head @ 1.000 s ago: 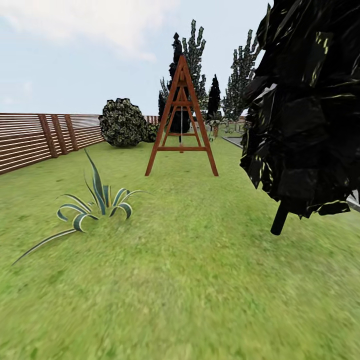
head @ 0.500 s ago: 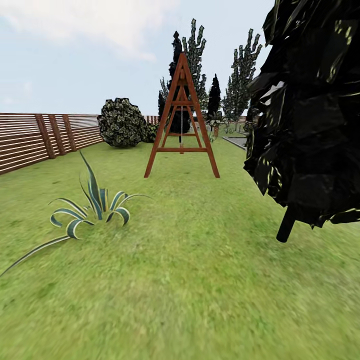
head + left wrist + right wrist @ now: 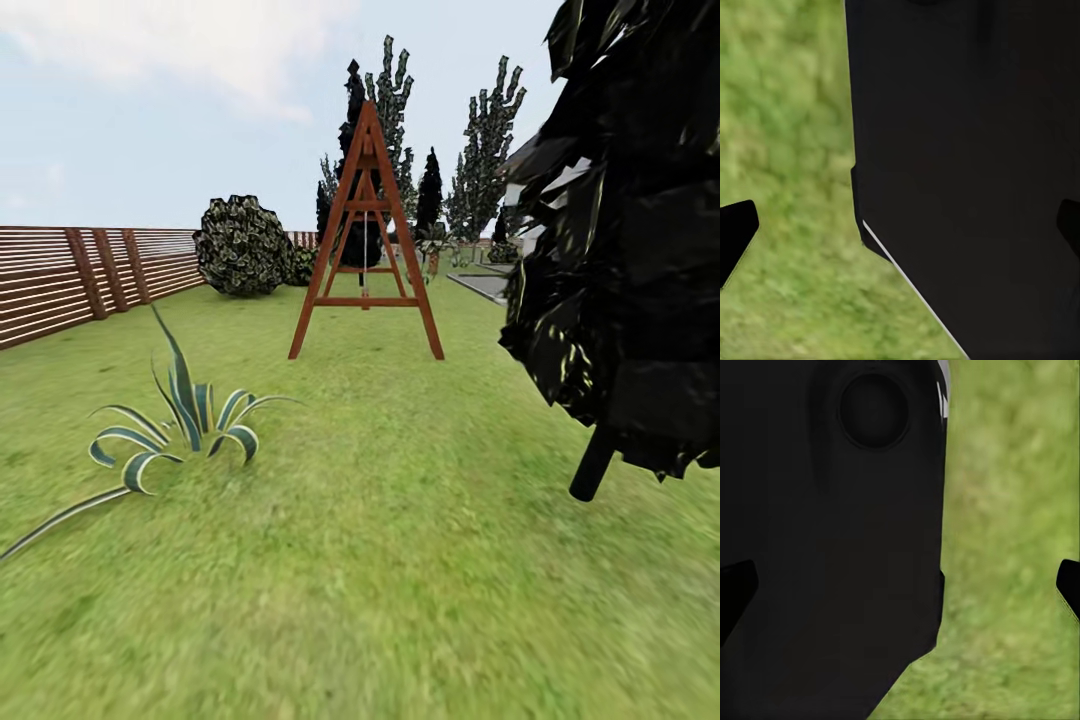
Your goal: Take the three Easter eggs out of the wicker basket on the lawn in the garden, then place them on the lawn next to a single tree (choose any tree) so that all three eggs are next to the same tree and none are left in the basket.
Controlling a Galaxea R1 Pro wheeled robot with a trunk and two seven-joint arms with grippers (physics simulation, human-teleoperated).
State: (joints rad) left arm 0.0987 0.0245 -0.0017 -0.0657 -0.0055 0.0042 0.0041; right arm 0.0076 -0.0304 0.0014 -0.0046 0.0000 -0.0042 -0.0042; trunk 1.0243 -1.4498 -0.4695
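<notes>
- The lawn, mottled green and blurred, spreads across the foreground of the head view; the same grass shows under both wrist cameras, beside a large flat black body of the robot.
- Left gripper: two dark fingertips sit at opposite edges of the left wrist view, spread wide with nothing between them but grass and the black body.
- Right gripper: its fingertips likewise stand far apart at the edges of the right wrist view, holding nothing.
- A striped agave-like plant with curling green-and-cream blades grows from the lawn at left.
- At right stands a dark tree, its blocky black crown of glossy flat leaves on a thin dark trunk.
- Farther back, a red-brown wooden A-frame stands on the grass at centre.
- A brown slatted fence runs along the left, ending near a round speckled shrub.
- Tall narrow trees rise beyond, against a pale cloudy sky.
</notes>
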